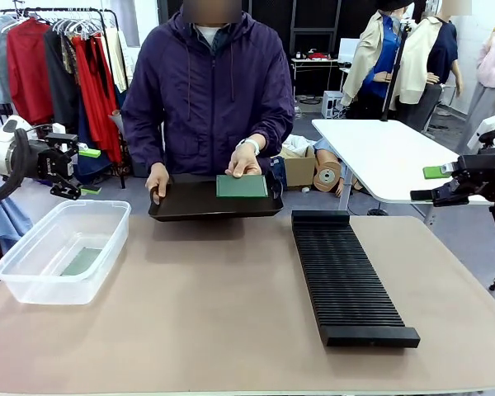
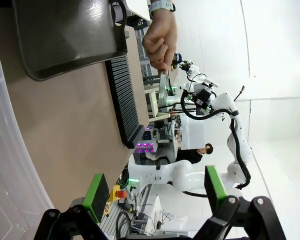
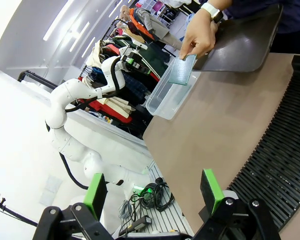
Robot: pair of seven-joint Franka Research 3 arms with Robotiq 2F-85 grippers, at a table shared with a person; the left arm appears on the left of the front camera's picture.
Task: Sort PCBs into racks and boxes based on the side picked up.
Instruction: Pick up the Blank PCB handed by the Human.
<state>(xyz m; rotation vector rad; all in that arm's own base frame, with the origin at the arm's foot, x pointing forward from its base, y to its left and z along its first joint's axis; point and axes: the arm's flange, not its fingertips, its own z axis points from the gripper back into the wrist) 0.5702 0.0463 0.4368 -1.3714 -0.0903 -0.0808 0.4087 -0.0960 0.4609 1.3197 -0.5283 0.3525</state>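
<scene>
**Board held up over the tray, both robot hands wide and empty**

At the far side of the tan worktop [image 1: 231, 322], a person's hand [image 1: 246, 161] pinches a thin green rectangular circuit board [image 1: 242, 186] by its upper edge. The board is held over a dark shallow smooth tray [image 1: 190, 210], which the person's other hand [image 1: 157, 180] steadies.

The board's long axis runs left to right across the worktop, and its broad face is turned towards the robot. It sits ahead of and between the two arms, to the right of the left hand [image 1: 87, 172] and to the left of the right hand [image 1: 433, 183]. If anything, it looks slightly nearer the left one.

Both robot hands hang at the worktop's sides with fingers spread fully, holding nothing.

The clear plastic rectangular tub [image 1: 16, 264] sits just below the left hand, with a second green board [image 1: 82, 261] lying flat on its bottom. The long black slotted rack [image 1: 346, 280] lies on the right hand's side.

No brand, label or writing is legible anywhere.
</scene>
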